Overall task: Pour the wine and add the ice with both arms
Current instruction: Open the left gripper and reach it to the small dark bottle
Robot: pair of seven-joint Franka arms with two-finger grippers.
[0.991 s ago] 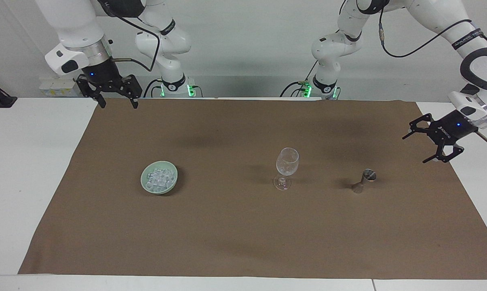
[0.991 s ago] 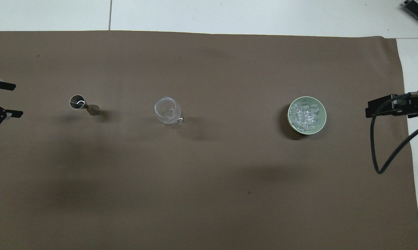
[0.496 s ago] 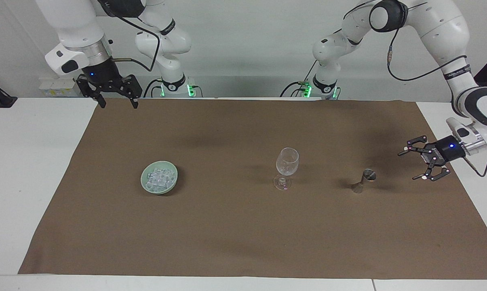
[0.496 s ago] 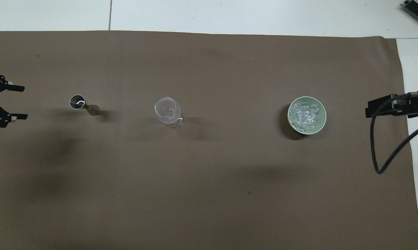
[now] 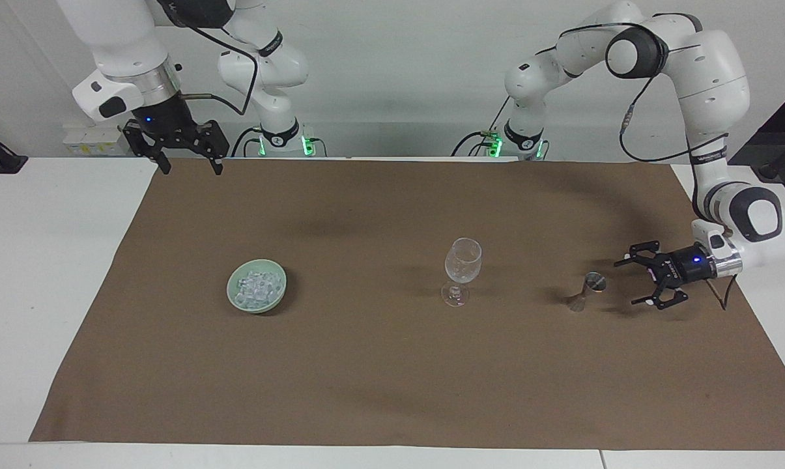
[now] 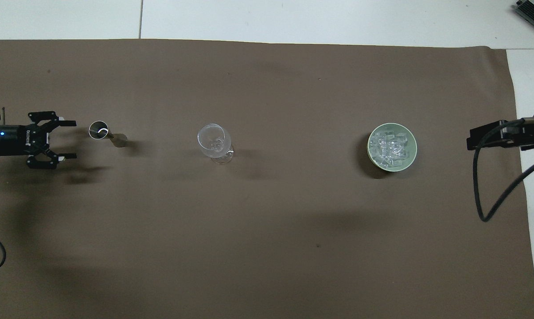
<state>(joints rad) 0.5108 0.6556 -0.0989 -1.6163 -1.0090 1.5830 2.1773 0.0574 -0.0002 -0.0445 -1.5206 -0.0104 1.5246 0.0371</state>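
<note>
— What does the ice (image 5: 257, 288) look like, and where does it sit?

— It is a heap of small clear, whitish cubes piled in a pale green bowl (image 5: 236, 301). Taking the wine glass (image 5: 462, 262) as my landmark: the bowl stands on the brown cloth (image 5: 392, 384) well apart from the glass, toward my right arm's end of the counter (image 5: 40, 273). The glass stands upright near the middle of the cloth.

— And your jaws?

— My left gripper (image 5: 638, 282) lies on its side, low over the cloth, well apart from the wine glass toward my left arm's end. Its jaws stand wide open, pointing at the small metal jigger (image 5: 587, 290), which stands upright between the glass and that gripper. The fingertips are just beside the jigger but apart from it; they hold nothing.

— The other one?

— My right gripper (image 5: 185, 168) waits, raised over the cloth's edge, well apart from the wine glass toward my right arm's end. Its jaws point down, spread wide, empty and touching nothing.
</note>
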